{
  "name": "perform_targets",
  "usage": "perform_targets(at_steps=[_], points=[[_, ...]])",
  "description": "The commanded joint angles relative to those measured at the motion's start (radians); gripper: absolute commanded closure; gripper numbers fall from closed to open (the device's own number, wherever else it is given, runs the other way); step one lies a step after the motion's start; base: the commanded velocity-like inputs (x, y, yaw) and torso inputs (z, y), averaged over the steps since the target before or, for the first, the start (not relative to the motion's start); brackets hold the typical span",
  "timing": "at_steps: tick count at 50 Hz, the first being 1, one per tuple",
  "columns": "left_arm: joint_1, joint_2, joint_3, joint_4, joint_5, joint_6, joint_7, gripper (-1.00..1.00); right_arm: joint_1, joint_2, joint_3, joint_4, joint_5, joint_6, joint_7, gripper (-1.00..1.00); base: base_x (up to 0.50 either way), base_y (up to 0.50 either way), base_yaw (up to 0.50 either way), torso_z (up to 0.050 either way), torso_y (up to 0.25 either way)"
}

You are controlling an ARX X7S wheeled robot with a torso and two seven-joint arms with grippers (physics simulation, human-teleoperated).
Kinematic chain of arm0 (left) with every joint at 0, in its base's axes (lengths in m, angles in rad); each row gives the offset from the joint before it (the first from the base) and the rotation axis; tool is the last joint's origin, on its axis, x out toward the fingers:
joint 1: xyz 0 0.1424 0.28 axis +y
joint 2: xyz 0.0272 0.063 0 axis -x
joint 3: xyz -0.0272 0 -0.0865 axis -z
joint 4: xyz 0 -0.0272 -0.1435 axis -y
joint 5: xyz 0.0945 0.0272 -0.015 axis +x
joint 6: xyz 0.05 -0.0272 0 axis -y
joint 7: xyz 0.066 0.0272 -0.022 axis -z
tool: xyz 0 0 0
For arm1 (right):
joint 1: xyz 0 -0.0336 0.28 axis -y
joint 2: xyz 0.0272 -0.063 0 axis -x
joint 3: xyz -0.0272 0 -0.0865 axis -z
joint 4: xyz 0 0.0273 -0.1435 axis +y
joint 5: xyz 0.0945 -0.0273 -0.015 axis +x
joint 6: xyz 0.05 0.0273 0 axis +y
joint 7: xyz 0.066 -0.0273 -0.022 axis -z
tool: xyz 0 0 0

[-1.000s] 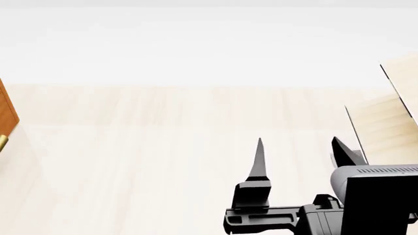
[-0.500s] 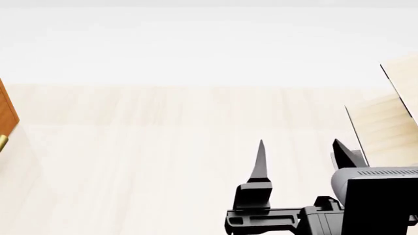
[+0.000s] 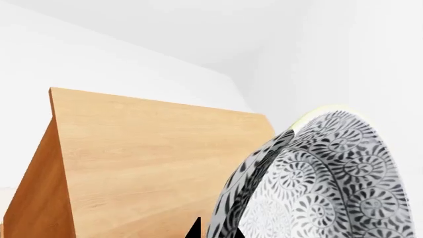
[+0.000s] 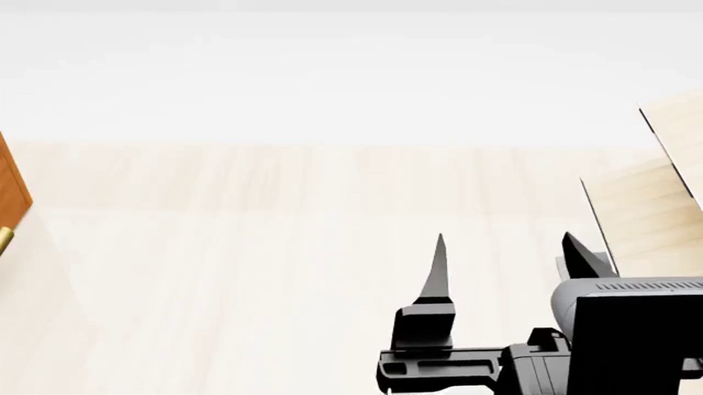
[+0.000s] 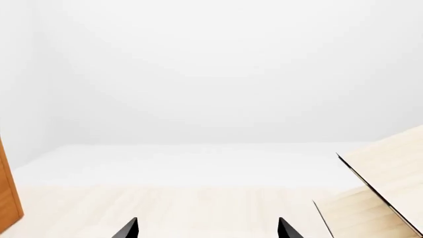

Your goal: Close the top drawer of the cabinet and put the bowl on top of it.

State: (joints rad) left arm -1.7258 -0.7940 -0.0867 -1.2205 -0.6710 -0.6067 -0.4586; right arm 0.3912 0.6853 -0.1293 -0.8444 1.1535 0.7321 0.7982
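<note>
In the left wrist view the bowl (image 3: 330, 183), white with a dense grey floral pattern, hangs tilted on its edge. My left gripper (image 3: 215, 231) is shut on its rim, one dark fingertip on each side. Behind the bowl lies a broad orange-brown face of the cabinet (image 3: 145, 158). The head view shows only a sliver of the cabinet (image 4: 10, 191) at the far left, with a brass handle end (image 4: 5, 239); I cannot tell which drawer it belongs to. My right gripper (image 4: 505, 247) stands open over the pale floor with nothing in it, and its tips (image 5: 132, 227) are wide apart.
A pale plywood shelf structure (image 4: 659, 197) leans in at the right of the head view, close beside my right gripper, and appears again as plywood (image 5: 383, 183) in the right wrist view. Pale wood floor (image 4: 242, 271) runs to a white wall.
</note>
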Motion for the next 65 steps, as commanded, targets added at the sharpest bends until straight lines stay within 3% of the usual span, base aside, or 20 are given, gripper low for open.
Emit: perform_targets(at_steps=[1,24,37,38,52,59,65], points=[[-0.032,0.009,-0.025,-0.083,0.052,0.054,0.064,1.0,0.019,-0.003,-0.015,0.003,0.004,0.013,0.014,-1.0,0.0,0.0,0.0,0.0,0.0],[0.052,-0.007,-0.221,-0.086,0.169,0.05,0.065,1.0,0.019,-0.006,-0.026,0.015,-0.008,0.003,0.002,-1.0,0.0,0.0,0.0,0.0,0.0],[0.018,0.004,-0.254,-0.086,0.251,0.019,0.069,1.0,0.003,-0.005,-0.026,0.02,-0.021,-0.013,-0.013,-1.0,0.0,0.0,0.0,0.0,0.0],[0.013,0.006,-0.252,-0.086,0.262,0.011,0.072,-1.0,0.001,-0.004,-0.025,0.019,-0.02,-0.014,-0.013,-1.0,0.0,0.0,0.0,0.0,0.0],[-0.007,0.014,-0.264,-0.064,0.309,-0.022,0.103,-1.0,-0.018,0.002,-0.017,0.017,-0.025,-0.031,-0.021,-1.0,0.0,0.0,0.0,0.0,0.0],[0.049,0.025,-0.29,0.055,0.281,-0.096,0.078,-1.0,-0.027,0.004,-0.015,0.017,-0.03,-0.039,-0.025,-1.0,0.0,0.0,0.0,0.0,0.0],[-0.007,0.022,-0.26,-0.061,0.312,-0.03,0.12,-1.0,-0.025,0.004,-0.018,0.018,-0.029,-0.038,-0.024,-1.0,0.0,0.0,0.0,0.0,0.0]])
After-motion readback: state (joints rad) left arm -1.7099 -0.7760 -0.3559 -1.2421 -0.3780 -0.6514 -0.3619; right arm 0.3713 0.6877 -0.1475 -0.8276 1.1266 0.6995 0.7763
